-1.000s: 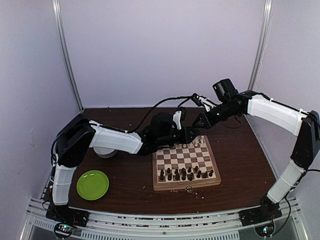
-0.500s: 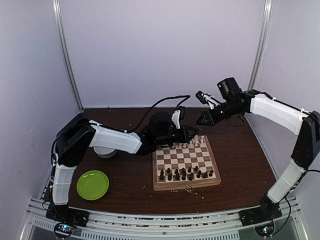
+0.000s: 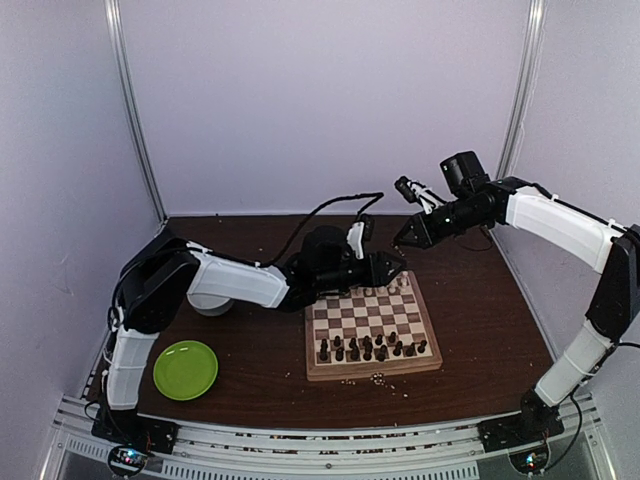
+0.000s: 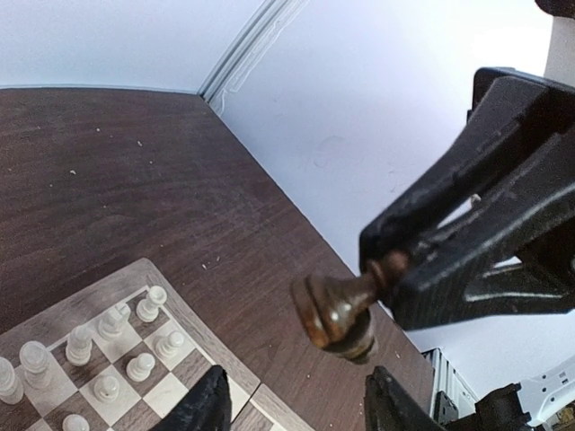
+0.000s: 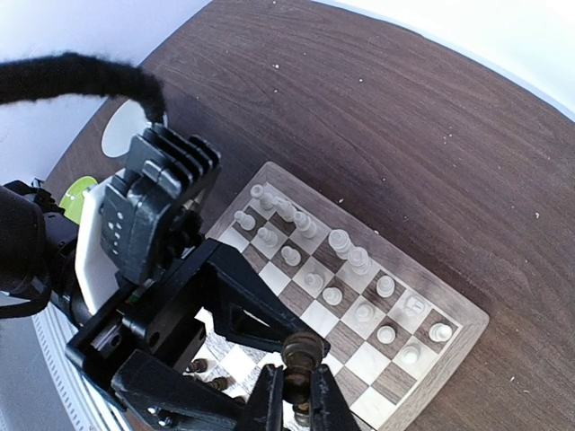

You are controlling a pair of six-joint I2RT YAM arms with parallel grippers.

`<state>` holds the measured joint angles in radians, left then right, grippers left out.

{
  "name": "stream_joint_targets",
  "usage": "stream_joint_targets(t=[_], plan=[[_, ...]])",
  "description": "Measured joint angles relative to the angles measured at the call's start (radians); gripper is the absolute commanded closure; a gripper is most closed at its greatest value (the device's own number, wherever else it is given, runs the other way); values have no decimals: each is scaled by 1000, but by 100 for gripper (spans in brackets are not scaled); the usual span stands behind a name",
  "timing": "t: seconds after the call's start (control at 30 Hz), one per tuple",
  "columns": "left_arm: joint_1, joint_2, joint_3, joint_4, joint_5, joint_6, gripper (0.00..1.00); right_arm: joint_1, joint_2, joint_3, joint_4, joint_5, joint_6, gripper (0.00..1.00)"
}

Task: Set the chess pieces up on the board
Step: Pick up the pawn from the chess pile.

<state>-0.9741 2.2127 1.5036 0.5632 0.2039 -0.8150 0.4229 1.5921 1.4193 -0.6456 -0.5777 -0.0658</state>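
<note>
The right tool point(image 3: 405, 236) is clamped on a dark chess piece point(image 4: 337, 312), gripping it by the head. It holds the piece in the air past the far edge of the board point(image 3: 345, 374). The piece's long axis is tilted, with its free base turned toward the left tool point(image 3: 393, 263). That tool hangs just below with its jaws spread wide and is the nearer one. The board lies below both, on the tabletop point(image 3: 480, 320).

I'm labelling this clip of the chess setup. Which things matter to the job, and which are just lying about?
Job:
board
pale pieces
dark pieces
held dark piece, in the right gripper

Lying about:
green plate
white bowl, partly hidden by the left arm
crumbs
</note>
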Motion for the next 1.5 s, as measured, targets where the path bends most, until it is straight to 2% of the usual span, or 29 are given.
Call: stream_joint_targets(t=[0.37,0.43,0.7,0.87,1.23,1.33,1.5], plan=[[0,50,64,46,-5,-7,52,-2,0,-11,14,-17,14,93],[0,50,64,64,-9,-8,57,-2,0,-16,15,-19,14,93],[0,67,85,95,-13,-26,87,-2,0,-21,29,-26,17,92],[2,83,88,105,-13,-37,96,-2,0,-23,29,-28,18,93],[5,79,65,110,19,-35,100,-46,-2,-17,21,-26,9,93],[14,34,-19,76,42,-16,100,-65,-18,-27,16,-11,-17,92],[68,-132,-175,-106,94,55,100,-70,-93,-101,-13,3,-114,92]])
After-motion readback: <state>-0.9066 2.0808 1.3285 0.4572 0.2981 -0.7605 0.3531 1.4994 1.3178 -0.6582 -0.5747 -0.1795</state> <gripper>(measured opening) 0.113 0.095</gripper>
